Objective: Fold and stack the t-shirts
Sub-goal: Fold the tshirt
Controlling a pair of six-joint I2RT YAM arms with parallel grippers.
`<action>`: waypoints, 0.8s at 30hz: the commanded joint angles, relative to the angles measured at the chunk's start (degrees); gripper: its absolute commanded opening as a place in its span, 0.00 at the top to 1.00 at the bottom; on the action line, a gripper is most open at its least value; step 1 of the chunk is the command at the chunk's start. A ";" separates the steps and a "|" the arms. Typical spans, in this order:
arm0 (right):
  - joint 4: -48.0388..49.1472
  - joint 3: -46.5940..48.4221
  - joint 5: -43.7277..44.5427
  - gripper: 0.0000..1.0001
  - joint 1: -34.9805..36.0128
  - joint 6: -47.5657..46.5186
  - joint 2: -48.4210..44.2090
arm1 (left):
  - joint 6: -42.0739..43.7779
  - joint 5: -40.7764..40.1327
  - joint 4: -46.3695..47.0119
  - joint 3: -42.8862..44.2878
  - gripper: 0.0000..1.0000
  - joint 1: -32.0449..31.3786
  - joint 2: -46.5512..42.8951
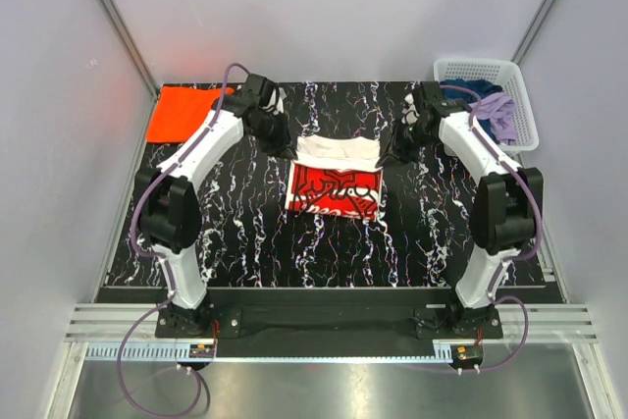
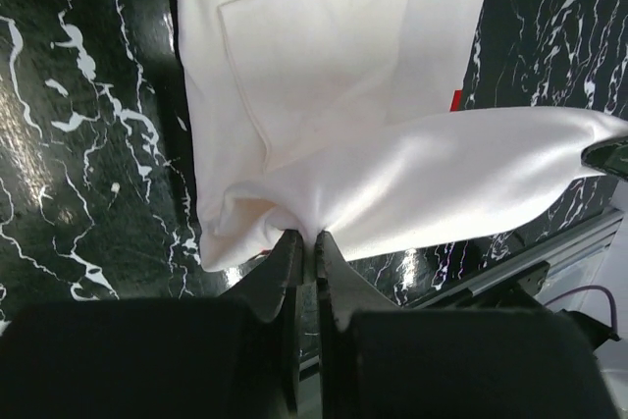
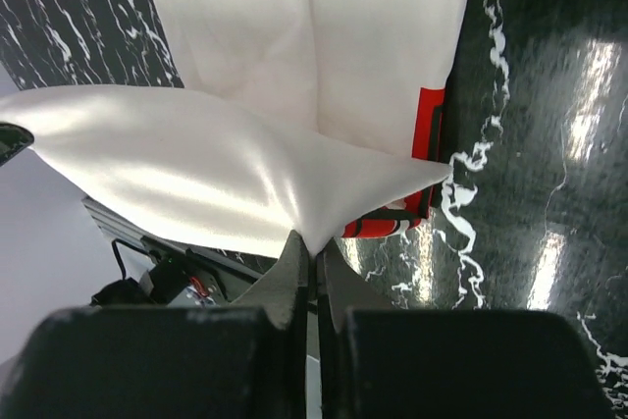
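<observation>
The far-right basket (image 1: 475, 65) is holding clothes (image 1: 497, 111). The left gripper (image 2: 307, 242) and right gripper (image 3: 314, 248) are reaching inward, each clamping the white shirt's (image 1: 336, 149) raised edge at the centre of the table (image 1: 245, 233). The orange shirt (image 1: 184, 111) is lying far left.

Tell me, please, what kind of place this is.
Probably a robot test cell, not a home: plain white walls on metal framing, two robot arms bolted at the edge of a black marbled table, and a basket of clothes in the corner.

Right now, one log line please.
left gripper: shut on white t-shirt edge | right gripper: shut on same edge | orange t-shirt: far-left table corner
</observation>
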 commanded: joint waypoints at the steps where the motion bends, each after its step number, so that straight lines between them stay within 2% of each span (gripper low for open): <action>1: -1.86 7.50 -1.91 1.00 -1.46 -3.61 3.38 | 0.74 2.42 1.49 7.13 0.93 1.85 1.88; 4: -2.74 11.81 -2.34 1.00 -2.52 -4.05 7.07 | 0.12 3.64 2.36 9.87 0.92 2.90 4.78; 9: -3.61 18.15 -3.84 1.00 -3.75 -4.23 12.79 | -1.28 6.46 2.72 19.35 0.92 4.23 11.72; 11: -4.50 21.40 -4.54 1.00 -3.66 -4.40 14.99 | -1.81 7.25 2.89 21.03 0.96 4.49 12.97; 15: -6.16 22.82 -5.25 1.00 -3.66 -5.02 15.52 | -2.60 8.57 4.83 14.56 0.95 4.58 9.98; 18: -5.13 18.79 -7.00 1.00 -3.58 -4.32 12.90 | -1.99 8.40 5.61 7.70 0.97 4.32 5.33; 19: -4.68 14.95 -7.61 1.00 -3.23 -3.71 10.45 | -1.81 8.22 5.88 1.94 0.98 4.05 3.84; 21: -4.41 10.54 -7.36 1.00 -1.82 -3.79 7.45 | -0.85 7.43 5.97 -3.80 0.99 3.70 -2.04; 24: -3.45 -1.39 -6.83 1.00 -0.06 -3.70 0.60 | -0.41 6.73 5.88 -15.15 0.99 3.00 -10.72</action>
